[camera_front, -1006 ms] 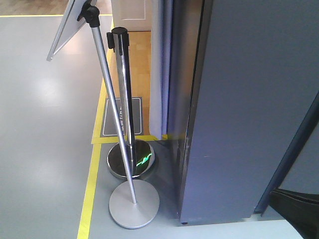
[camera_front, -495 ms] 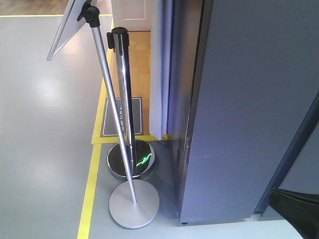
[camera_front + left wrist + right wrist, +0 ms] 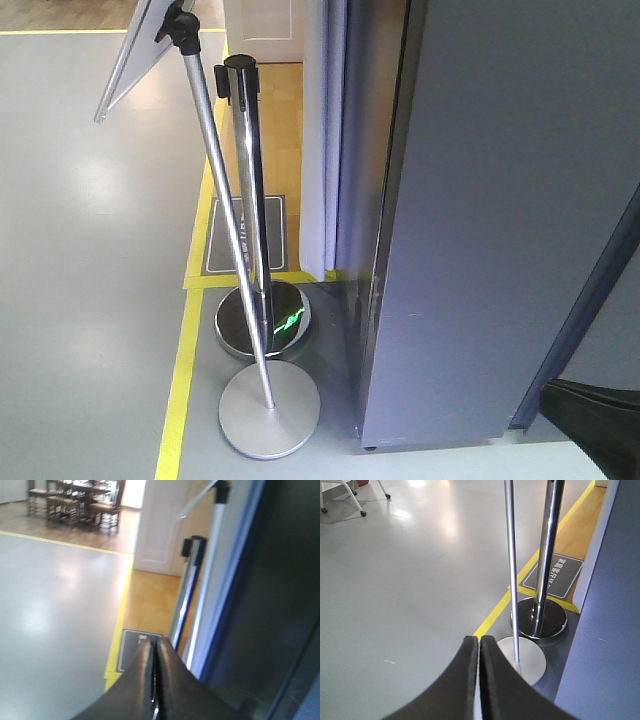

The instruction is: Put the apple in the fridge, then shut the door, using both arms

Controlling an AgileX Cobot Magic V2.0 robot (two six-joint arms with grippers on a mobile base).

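Observation:
The apple is out of view in every frame. The fridge (image 3: 500, 200) fills the right side of the front view as a tall flat dark grey panel, and none of its white inside shows. I cannot tell the door from the fridge body here. My left gripper (image 3: 155, 647) is shut with nothing between its fingers, pointing almost level beside a dark fridge surface (image 3: 280, 605). My right gripper (image 3: 479, 642) is also shut and empty, high over the grey floor left of the blue-grey fridge side (image 3: 610, 630). A black arm part (image 3: 595, 420) shows at the bottom right.
Two chrome stanchion poles stand just left of the fridge: an upright one (image 3: 248, 200) on a shiny base (image 3: 262, 322) and a leaning one (image 3: 225, 220) on a flat grey disc (image 3: 268, 408). A yellow floor line (image 3: 182, 380) and a dark floor mat (image 3: 245, 235) lie beside them.

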